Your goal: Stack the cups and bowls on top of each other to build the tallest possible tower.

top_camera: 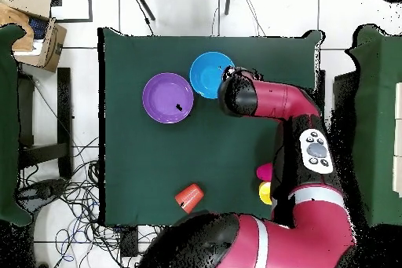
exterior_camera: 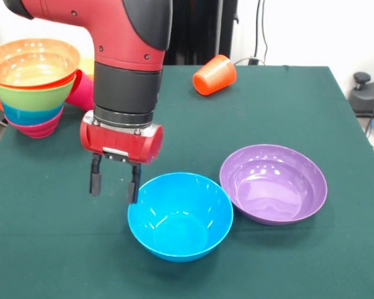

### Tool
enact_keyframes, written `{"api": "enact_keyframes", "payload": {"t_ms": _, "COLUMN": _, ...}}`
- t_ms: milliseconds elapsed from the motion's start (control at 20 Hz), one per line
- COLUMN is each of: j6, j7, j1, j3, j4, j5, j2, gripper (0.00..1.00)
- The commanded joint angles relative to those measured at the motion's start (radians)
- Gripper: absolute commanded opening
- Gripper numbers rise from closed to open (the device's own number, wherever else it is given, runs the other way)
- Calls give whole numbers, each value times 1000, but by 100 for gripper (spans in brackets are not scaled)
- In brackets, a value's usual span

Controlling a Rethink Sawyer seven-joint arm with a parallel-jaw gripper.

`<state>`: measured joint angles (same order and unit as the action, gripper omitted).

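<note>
My gripper (exterior_camera: 115, 182) hangs open and empty just left of the blue bowl (exterior_camera: 181, 215), with one finger (exterior_camera: 134, 184) close to its rim. The purple bowl (exterior_camera: 274, 184) sits upright to the right of it. At the far left stands the tower (exterior_camera: 32, 87): an orange bowl on top, then lime green, blue and magenta ones nested below. A red-pink cup (exterior_camera: 82, 93) lies beside it, partly behind my arm. An orange cup (exterior_camera: 214, 75) lies on its side at the far middle. In the overhead view my arm covers the gripper and tower; the blue bowl (top_camera: 210, 75) and purple bowl (top_camera: 167, 97) show.
The green table cloth (exterior_camera: 299, 106) ends close to the tower on the left. In the overhead view the orange cup (top_camera: 189, 197) lies alone, and a yellow cup (top_camera: 265, 192) peeks out beside my arm. Cables and a cardboard box (top_camera: 35, 33) lie on the floor.
</note>
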<state>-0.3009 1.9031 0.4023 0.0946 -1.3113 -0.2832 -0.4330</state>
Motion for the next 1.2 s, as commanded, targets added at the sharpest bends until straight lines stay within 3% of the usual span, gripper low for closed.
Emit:
{"api": "enact_keyframes", "payload": {"t_ms": 50, "j6": 8, "j7": -1, "j1": -30, "j3": 81, "j4": -11, "j5": -47, "j2": 62, "gripper": 100}}
{"api": "enact_keyframes", "payload": {"t_ms": 1200, "j6": 113, "j7": 6, "j1": -72, "j3": 14, "j4": 92, "j5": -88, "j2": 200, "gripper": 100}}
